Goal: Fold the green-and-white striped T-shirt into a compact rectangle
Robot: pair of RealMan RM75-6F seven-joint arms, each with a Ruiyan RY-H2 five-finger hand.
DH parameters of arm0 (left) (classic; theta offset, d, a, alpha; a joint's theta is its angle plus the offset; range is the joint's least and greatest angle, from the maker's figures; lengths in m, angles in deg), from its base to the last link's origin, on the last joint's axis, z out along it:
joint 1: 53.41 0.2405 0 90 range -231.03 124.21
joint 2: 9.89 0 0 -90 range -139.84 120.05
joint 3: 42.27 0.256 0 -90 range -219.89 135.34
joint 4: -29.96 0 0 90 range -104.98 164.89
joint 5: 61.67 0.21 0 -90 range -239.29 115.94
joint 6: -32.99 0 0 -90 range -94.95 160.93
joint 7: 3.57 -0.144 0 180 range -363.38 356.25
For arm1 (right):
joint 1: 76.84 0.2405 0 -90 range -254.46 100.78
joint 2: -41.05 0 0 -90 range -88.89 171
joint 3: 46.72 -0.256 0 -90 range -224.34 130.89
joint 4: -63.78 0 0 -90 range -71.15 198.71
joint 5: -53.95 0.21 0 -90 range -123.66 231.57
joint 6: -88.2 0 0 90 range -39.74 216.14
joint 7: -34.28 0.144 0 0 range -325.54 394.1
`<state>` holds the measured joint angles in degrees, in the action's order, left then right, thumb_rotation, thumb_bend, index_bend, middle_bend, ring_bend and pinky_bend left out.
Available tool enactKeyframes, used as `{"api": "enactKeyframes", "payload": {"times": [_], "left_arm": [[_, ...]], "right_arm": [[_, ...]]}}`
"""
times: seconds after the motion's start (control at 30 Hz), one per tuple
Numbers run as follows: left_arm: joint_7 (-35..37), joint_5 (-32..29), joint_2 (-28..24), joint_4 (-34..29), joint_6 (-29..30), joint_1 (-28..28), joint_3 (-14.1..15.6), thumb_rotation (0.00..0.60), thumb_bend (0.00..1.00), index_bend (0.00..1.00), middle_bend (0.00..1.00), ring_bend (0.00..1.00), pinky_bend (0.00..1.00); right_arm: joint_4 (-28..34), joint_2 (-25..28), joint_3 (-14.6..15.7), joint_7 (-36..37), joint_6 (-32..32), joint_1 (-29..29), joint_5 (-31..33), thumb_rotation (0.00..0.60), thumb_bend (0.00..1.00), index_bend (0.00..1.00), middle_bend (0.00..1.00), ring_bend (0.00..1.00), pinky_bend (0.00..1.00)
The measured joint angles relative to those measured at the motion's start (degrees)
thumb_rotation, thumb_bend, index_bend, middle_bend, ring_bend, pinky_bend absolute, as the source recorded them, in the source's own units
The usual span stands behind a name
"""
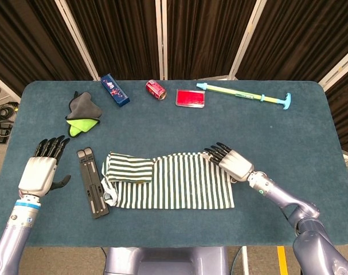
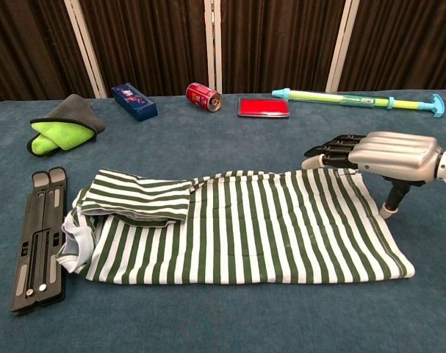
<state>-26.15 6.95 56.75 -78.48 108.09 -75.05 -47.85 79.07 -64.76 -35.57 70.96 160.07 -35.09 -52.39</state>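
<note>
The right hand (image 1: 232, 162), fingers spread and empty, hovered over the shirt's (image 1: 179, 180) hem corner; next, it likely needed a pinch there.

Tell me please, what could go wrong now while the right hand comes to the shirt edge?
1. The right hand hovers flat over the far right corner of the striped T-shirt, holding nothing; a shallow pinch may catch only one layer.
2. Pulling that end could drag the whole shirt and undo the folded sleeve, since the left hand is apart from the cloth.
3. The shirt's collar end lies close to the black folding stand and may push against it.
</note>
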Motion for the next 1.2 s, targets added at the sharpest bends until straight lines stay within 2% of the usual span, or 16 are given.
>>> {"api": "enactKeyframes", "payload": {"times": [0.27, 0.37, 0.63, 0.93, 1.13, 1.2], "left_arm": [[0.2, 0.2, -0.1, -0.1, -0.3, 0.1, -0.1, 0.6, 0.28, 0.0, 0.0, 0.0, 0.0], [0.1, 0.3, -0.1, -0.1, -0.4, 0.1, -0.1, 0.6, 0.28, 0.0, 0.0, 0.0, 0.0], [0.1, 0.5, -0.1, -0.2, -0.5, 0.2, -0.1, 0.6, 0.28, 0.0, 0.0, 0.0, 0.0], [0.3, 0.8, -0.3, -0.3, -0.5, 0.3, -0.1, 0.6, 0.28, 0.0, 0.0, 0.0, 0.0], [0.4, 0.8, -0.3, -0.2, -0.6, 0.3, -0.1, 0.6, 0.28, 0.0, 0.0, 0.0, 0.0], [0.4, 0.8, -0.3, -0.2, -0.7, 0.3, -0.2, 0.6, 0.28, 0.0, 0.0, 0.0, 0.0]], "right_arm": [[0.7, 0.4, 0.0, -0.3, 0.7, 0.5, 0.7, 0.6, 0.0, 0.15, 0.02, 0.0, 0.0], [1.0, 0.7, 0.3, -0.2, 0.8, 0.5, 0.7, 0.6, 0.05, 0.18, 0.02, 0.0, 0.0], [1.6, 1.2, 0.9, 0.0, 1.1, 0.6, 0.5, 0.6, 0.26, 0.34, 0.03, 0.0, 0.0], [1.8, 1.2, 1.4, 0.2, 1.1, 0.8, 0.5, 0.6, 0.31, 0.53, 0.04, 0.0, 0.0], [1.7, 1.0, 1.5, 0.3, 1.0, 0.8, 0.7, 0.6, 0.38, 0.67, 0.04, 0.0, 0.0], [1.7, 0.9, 1.5, 0.5, 1.0, 0.8, 0.9, 0.6, 0.38, 0.69, 0.05, 0.0, 0.0]]}}
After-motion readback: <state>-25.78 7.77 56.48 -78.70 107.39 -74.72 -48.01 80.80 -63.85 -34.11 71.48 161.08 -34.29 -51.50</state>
